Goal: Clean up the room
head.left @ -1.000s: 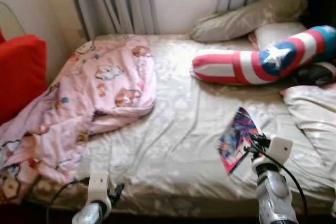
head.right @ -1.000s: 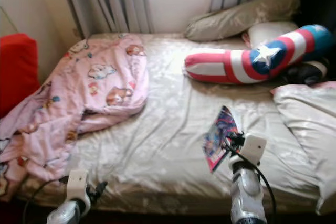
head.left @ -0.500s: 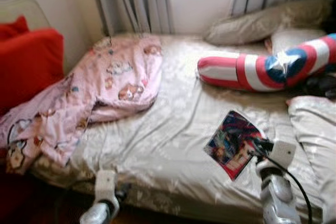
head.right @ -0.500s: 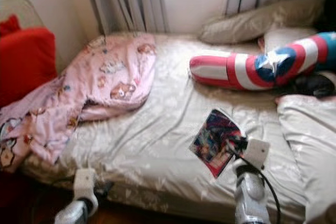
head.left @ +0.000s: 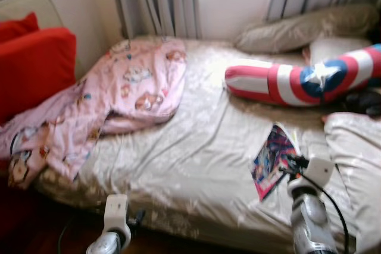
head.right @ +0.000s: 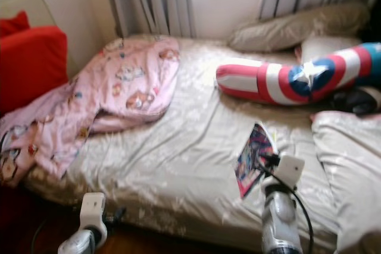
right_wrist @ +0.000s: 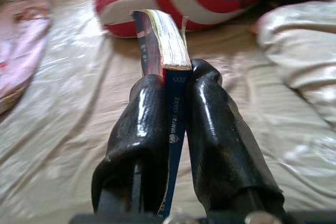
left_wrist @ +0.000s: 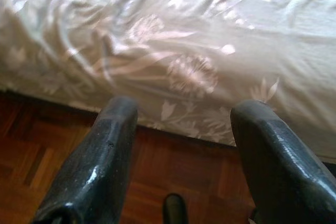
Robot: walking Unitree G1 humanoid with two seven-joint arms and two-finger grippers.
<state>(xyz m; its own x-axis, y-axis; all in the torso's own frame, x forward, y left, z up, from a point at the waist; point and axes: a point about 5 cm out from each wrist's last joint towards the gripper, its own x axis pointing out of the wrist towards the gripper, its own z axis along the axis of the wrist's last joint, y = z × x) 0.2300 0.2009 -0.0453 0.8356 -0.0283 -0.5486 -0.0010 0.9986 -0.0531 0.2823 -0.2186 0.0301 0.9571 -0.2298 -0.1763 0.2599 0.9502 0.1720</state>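
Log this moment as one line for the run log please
right pincer: shut on book, held above bed | left pincer: open, idle at bed edge | pink blanket: crumpled

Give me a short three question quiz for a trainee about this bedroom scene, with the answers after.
1. True or false: the right claw is shut on a book.
2. Which lies nearer the window: A) the pink blanket, B) the beige pillow?
3. Fill in: the left claw hangs open by the bed's near edge, above the ____ floor.

Key: 1 true; 2 B; 3 wooden.
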